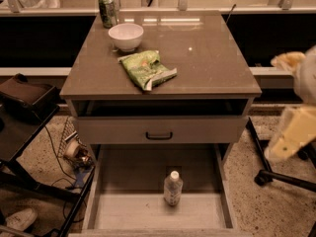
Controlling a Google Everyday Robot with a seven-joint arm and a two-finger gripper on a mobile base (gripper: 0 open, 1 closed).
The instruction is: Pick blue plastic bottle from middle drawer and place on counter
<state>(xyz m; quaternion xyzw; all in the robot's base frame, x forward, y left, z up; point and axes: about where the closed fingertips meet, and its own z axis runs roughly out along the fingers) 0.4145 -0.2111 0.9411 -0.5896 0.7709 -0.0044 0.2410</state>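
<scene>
The blue plastic bottle [173, 187], clear with a white cap, stands upright on the pale wood floor of the middle drawer [123, 212], which is pulled out at the bottom of the cabinet. The counter [207, 58] is the glossy grey-brown top above it. My gripper [292, 136] shows as a cream shape at the right edge, level with the drawer front, well right of the cabinet and apart from the bottle. It holds nothing that I can see.
On the counter stand a green soda can [107, 10], a white bowl [126, 36] and a green snack bag [146, 69]. A grey drawer front with a dark handle [159, 136] sits above the open drawer. A dark stand [24, 98] and cables lie left; chair legs [281, 179] right.
</scene>
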